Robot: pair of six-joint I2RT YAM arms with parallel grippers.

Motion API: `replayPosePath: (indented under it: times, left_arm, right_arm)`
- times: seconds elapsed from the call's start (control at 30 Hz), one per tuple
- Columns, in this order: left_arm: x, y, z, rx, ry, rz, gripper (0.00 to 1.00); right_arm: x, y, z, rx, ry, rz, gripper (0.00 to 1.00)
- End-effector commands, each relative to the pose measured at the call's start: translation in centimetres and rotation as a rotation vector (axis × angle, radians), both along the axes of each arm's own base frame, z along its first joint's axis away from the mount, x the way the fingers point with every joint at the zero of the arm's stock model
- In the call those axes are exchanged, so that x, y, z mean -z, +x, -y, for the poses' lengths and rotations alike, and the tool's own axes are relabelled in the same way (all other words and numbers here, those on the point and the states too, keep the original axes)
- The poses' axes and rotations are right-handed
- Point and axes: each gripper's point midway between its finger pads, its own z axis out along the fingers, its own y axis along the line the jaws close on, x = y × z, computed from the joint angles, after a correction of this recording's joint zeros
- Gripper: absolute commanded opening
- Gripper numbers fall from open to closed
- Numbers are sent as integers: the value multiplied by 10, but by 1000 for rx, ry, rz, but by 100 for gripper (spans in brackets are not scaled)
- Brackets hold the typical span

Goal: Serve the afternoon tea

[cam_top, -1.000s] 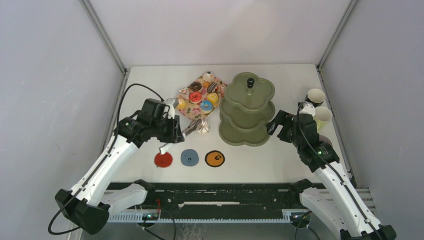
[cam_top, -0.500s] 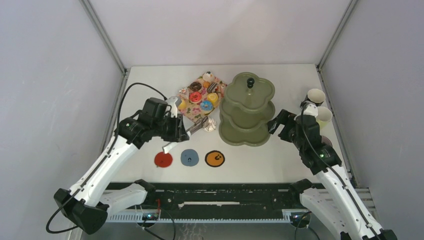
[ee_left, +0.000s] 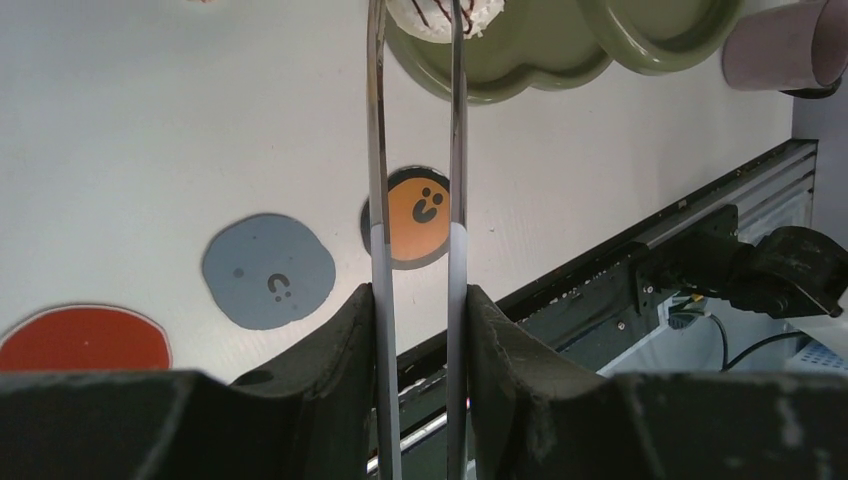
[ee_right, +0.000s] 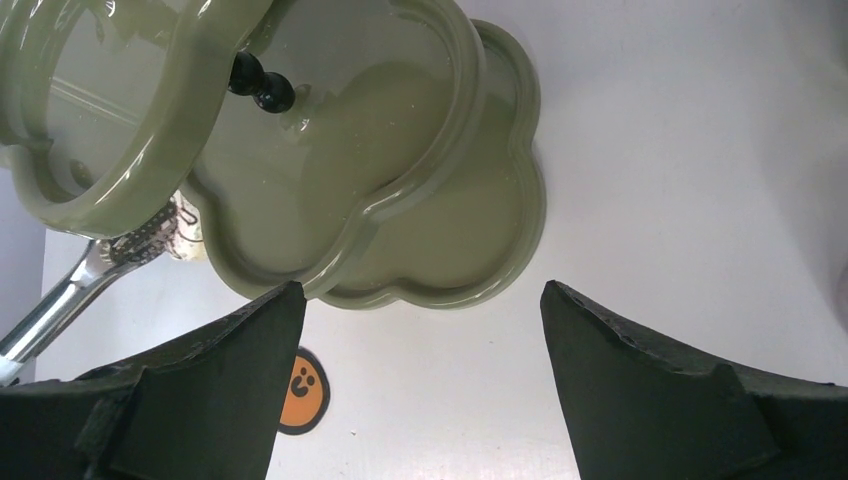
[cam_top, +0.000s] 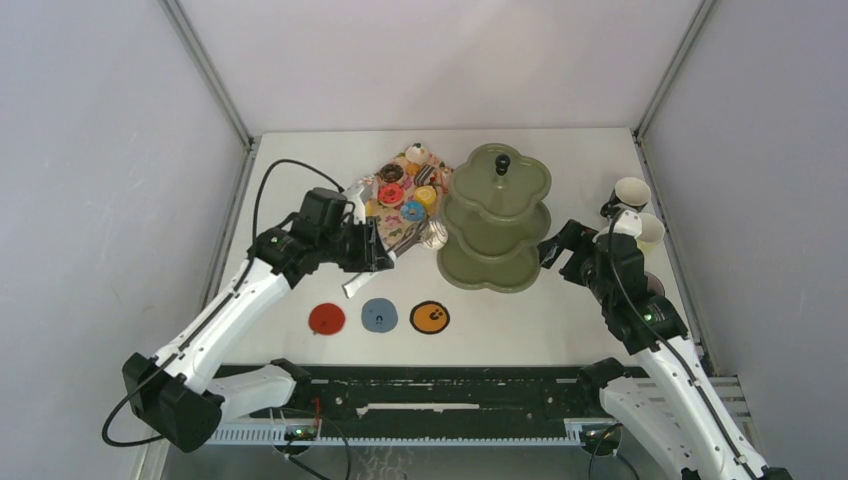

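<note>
Left gripper (ee_left: 417, 300) narrow, clamped on one pair of tongs (ee_left: 377, 150); tongs pinch one white cupcake (ee_left: 425, 15) at the left rim of the stand (cam_top: 490, 268), contact unclear; stand sits centre of top view, three tiers, one black knob; right gripper (ee_right: 420, 370) wide, holding nothing, just right of stand; three coasters lower centre: red (cam_top: 326, 319), blue (cam_top: 379, 315), orange (cam_top: 430, 317); three mugs (cam_top: 630, 190) countable at right edge; other treats (cam_top: 403, 197) bunched upper centre, too crowded to count.

Tongs (cam_top: 405, 241) brought cake (cam_top: 433, 234) to stand (cam_top: 497, 264).
</note>
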Motion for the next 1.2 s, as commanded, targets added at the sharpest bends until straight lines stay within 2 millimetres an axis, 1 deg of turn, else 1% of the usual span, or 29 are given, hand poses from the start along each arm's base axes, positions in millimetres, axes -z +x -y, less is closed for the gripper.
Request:
replayPosePath:
  times: [0.0,0.13,0.23,0.37,0.5,0.67,0.8,0.87,1.03,1.17]
  left_arm:
    - [3,10,21,-3,-88,25,0]
    - [14,14,24,-17,-90,21,0]
    - [10,24,31,-26,-118,48,0]
    - [15,37,43,-35,-132,45,0]
    - [20,52,57,-33,-138,51,0]
    - [17,72,75,-27,-141,74,0]
    - [25,87,88,-32,-155,65,0]
    - [27,91,95,-27,-162,57,0]
    - [29,99,109,-25,-186,59,0]
    - [22,110,116,-39,-201,74,0]
  right_arm:
    - [-2,0,0,10,8,8,95]
    - [0,0,1,16,5,-2,96]
    - [2,0,0,14,4,-12,95]
    - [3,0,-1,9,7,-15,95]
    - [4,-2,0,10,1,-22,95]
    - [5,-5,3,18,-2,-27,95]
    - [6,-7,5,22,-7,-30,95]
    - [6,-8,5,23,-8,-31,95]
    - [8,-11,6,28,-10,-41,95]
    - [8,-11,6,27,-7,-43,95]
